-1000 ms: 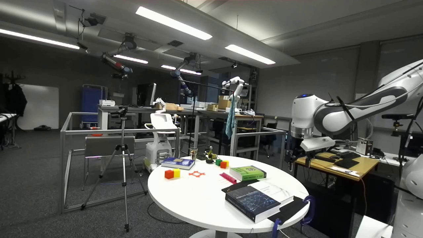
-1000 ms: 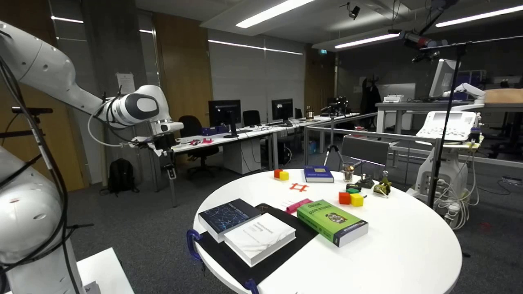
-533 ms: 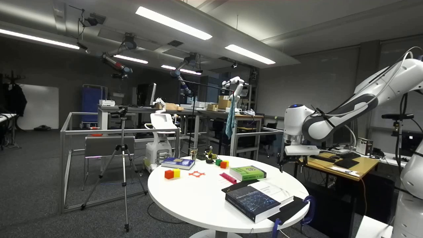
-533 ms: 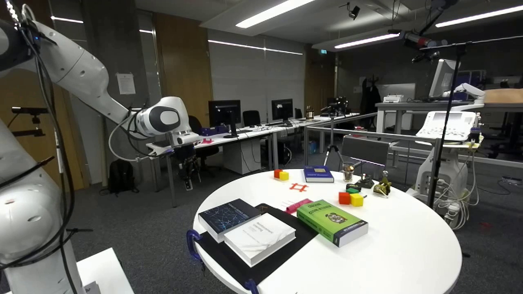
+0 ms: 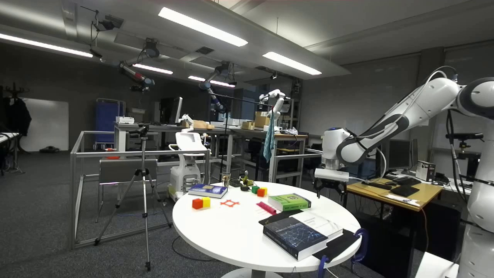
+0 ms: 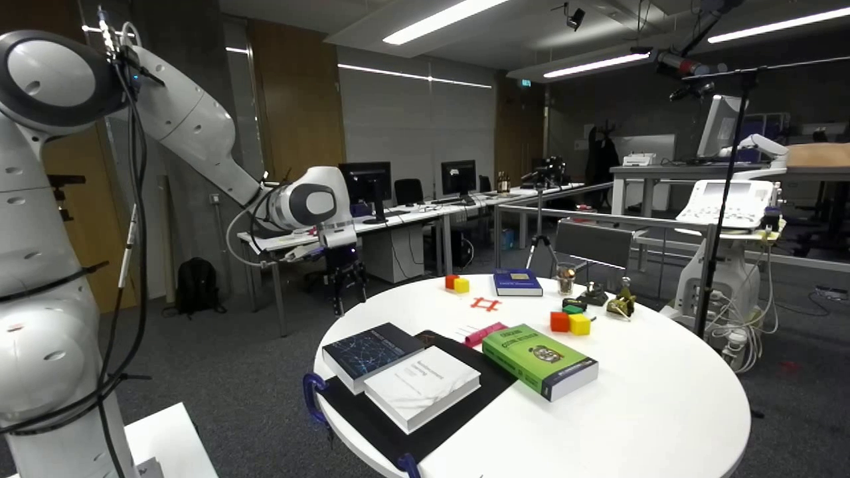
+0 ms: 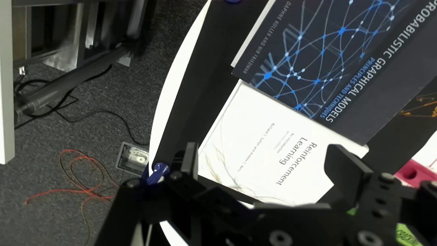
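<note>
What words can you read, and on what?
"PROBABILISTIC GRAPHICAL MODELS": dark book
"PRINCIPLES AND TECHNIQUES": same
"DAPHNE KOLLER AND NIR FRIEDMAN": same
"Reinforcement Learning": white book
"An Introduction": same
"Richard S. Sutton and Andrew…": same, rest blurred
"CRACK…": green book, incomplete
Unreadable: blue book, desk box

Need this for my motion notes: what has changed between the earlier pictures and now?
In an exterior view the end effector has moved left, in toward the round table. Its jaws stand open and hold nothing; nothing was taken hold of or let go. The white book, dark book, green book, blue book and coloured blocks stayed where they were.
</note>
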